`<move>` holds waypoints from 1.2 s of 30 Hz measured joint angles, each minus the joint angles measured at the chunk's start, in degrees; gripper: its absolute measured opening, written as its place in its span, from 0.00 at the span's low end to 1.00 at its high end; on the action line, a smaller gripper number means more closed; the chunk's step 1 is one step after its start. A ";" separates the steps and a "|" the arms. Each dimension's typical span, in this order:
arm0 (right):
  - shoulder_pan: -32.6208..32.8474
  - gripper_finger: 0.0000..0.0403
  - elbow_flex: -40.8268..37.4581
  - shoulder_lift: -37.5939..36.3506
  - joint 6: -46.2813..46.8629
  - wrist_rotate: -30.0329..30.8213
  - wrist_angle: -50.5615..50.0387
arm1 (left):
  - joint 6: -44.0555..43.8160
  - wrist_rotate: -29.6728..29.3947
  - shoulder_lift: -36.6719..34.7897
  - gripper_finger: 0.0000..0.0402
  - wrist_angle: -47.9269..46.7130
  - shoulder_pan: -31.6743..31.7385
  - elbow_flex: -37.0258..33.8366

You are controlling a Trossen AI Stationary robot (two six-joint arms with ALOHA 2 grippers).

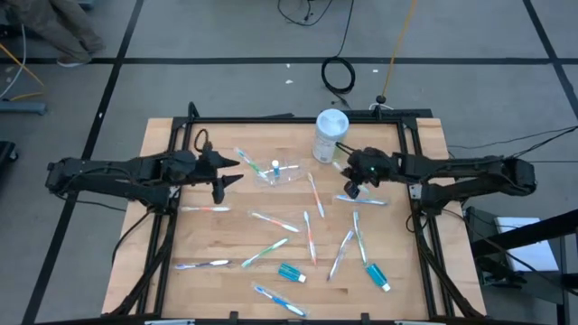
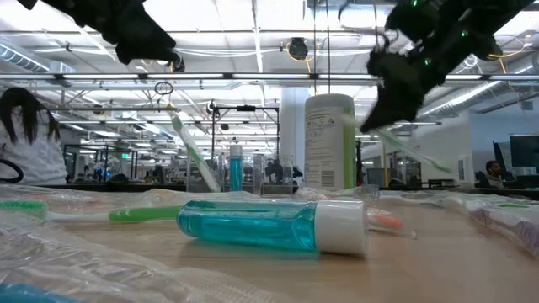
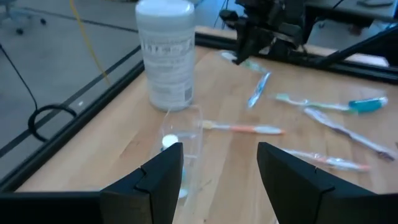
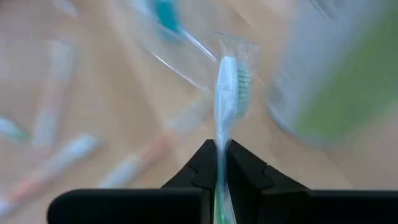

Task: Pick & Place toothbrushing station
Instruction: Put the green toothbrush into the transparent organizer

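Observation:
The clear cup (image 1: 284, 171) stands upright near the table's middle, with a blue toothpaste tube (image 1: 274, 166) standing in it; the cup also shows in the left wrist view (image 3: 185, 140). My left gripper (image 1: 223, 177) is open and empty, just left of the cup, above the table (image 3: 221, 177). My right gripper (image 1: 352, 186) is shut on a wrapped toothbrush (image 4: 227, 93), right of the cup and near the canister. Several toothbrushes (image 1: 271, 221) and two more tubes (image 1: 291, 273) lie flat on the wood. My right gripper pinches the wrapped toothbrush by its handle (image 4: 221, 158) between its two fingers. The brush runs along the fingers and its bristled head (image 4: 231, 78) sticks out past their tips. In the low view the brush (image 2: 413, 147) slants down from the gripper, clear of the table.
A tall white-and-green canister (image 1: 330, 135) stands at the table's far side, close to my right gripper. A black frame (image 1: 271, 118) rims the wooden table. A blue toothbrush (image 1: 361, 200) lies right beside my right gripper. A person sits in the room behind (image 2: 21, 143).

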 joint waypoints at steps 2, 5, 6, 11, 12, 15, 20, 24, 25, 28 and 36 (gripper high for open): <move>2.28 0.04 0.00 0.04 -1.82 -1.53 6.19 | 1.12 0.20 -1.14 0.53 -0.06 0.00 0.00; 5.69 0.03 0.02 1.18 -4.82 -1.50 17.02 | 2.03 0.21 -2.37 0.53 -0.07 0.00 0.00; 6.59 0.03 0.02 1.90 -6.34 -1.45 20.71 | 2.03 0.21 -2.42 0.53 -0.05 0.00 0.02; 9.84 0.03 0.03 8.64 -19.01 -1.33 46.18 | 2.60 0.30 -1.86 0.53 -1.02 -0.04 0.00; 10.15 0.03 0.08 10.65 -21.56 -1.35 52.53 | 2.89 0.29 -1.60 0.53 -1.24 -0.05 0.00; 10.40 0.03 0.11 17.52 -28.76 -1.28 69.59 | 3.34 0.32 -1.48 0.53 -1.60 -0.07 0.00; 9.47 0.03 0.18 28.20 -33.04 4.04 87.20 | 3.71 0.32 -1.51 0.53 -1.41 -0.11 0.00; 7.65 0.03 2.79 34.88 -32.08 6.18 90.58 | 4.31 0.32 -1.52 0.53 -1.23 -0.11 0.00; 7.29 0.03 4.11 36.38 -31.62 6.15 90.42 | 4.68 0.31 -1.53 0.53 -1.21 -0.11 0.00; 6.38 0.03 7.65 40.61 -31.57 6.99 90.45 | 4.77 0.30 -1.53 0.53 -1.17 -0.15 0.00; 4.96 0.03 10.54 48.42 -26.75 18.56 89.89 | 4.85 1.51 -1.53 0.53 -1.23 -0.26 0.00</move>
